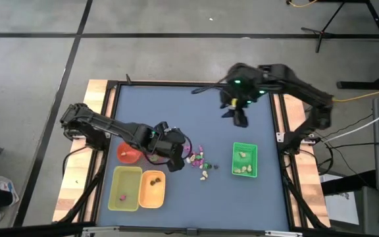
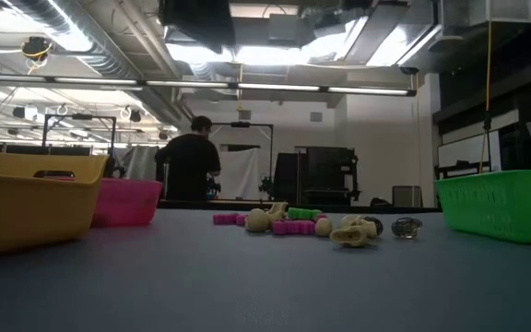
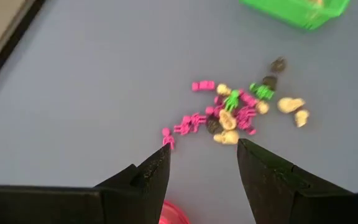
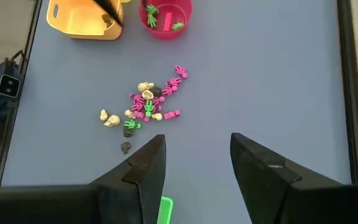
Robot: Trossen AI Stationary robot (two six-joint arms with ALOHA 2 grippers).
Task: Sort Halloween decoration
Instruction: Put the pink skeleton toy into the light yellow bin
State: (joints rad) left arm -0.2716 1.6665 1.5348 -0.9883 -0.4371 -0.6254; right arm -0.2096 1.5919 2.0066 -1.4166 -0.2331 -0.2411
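Left gripper [image 1: 176, 160] hangs open and empty just left of the trinket pile [image 1: 201, 163]; right gripper [image 1: 239, 118] moves part open, high behind the green tray. The green tray [image 1: 245, 160], pink bowl [image 1: 129, 153] and other containers hold some pieces already. Next: descend over one trinket, close.

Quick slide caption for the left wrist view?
Open left gripper above the pile of trinkets, green tray beyond.
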